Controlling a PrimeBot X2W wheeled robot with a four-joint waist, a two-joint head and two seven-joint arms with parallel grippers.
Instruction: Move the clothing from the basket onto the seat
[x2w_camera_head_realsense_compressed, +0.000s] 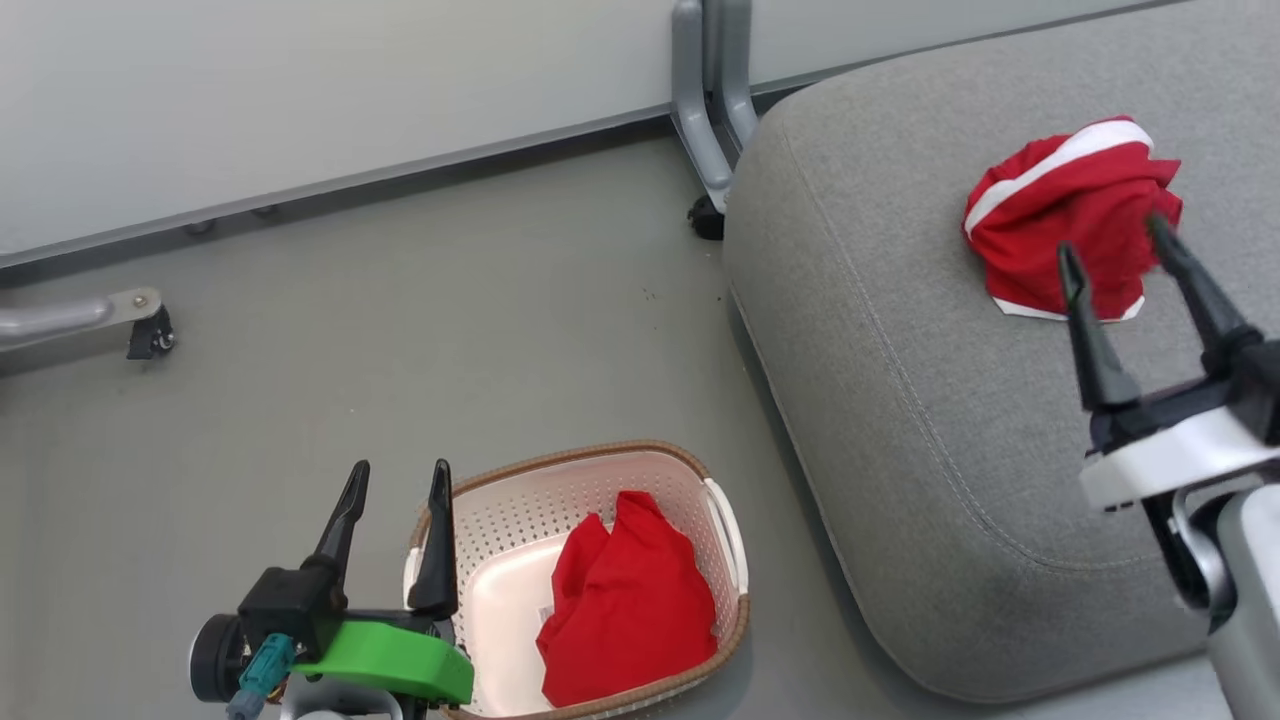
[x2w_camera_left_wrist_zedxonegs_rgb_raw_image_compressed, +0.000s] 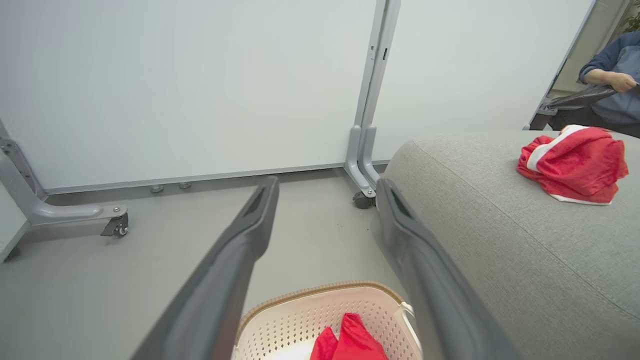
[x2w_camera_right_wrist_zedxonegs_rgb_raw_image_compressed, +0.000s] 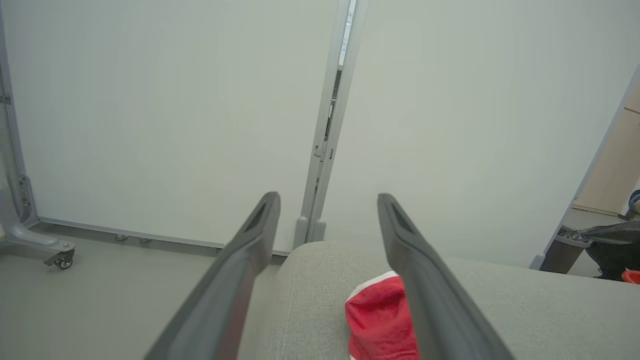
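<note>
1. both tools have their fingers spread apart with nothing between them. the left gripper (x2w_camera_head_realsense_compressed: 400, 468) hangs just beside the left rim of the basket (x2w_camera_head_realsense_compressed: 560, 455). the right gripper (x2w_camera_head_realsense_compressed: 1112, 236) hovers over the seat (x2w_camera_head_realsense_compressed: 900, 420), close to the delivered garment (x2w_camera_head_realsense_compressed: 1050, 200).
2. the delivered garment lies crumpled on the grey seat, well in from its edge. the remaining garment (x2w_camera_head_realsense_compressed: 630, 600) sits bunched in the basket on the floor, toward the side nearer the seat. i judge the task about half done.
3. risk: in the head view the left fingers line up with the rim rather than the cloth. a straight descent could strike the brown rim or shove the light basket along the floor.
4. risk: a shallow pinch on loose folds could slip and drop the cloth on the floor between basket and seat.
5. risk: the right fingers are so near the delivered garment that they could snag it and drag it toward the edge.
6. writing: a small white tag shows at the remaining garment's left edge, too small to read. no brand or lettering is legible anywhere.
</note>
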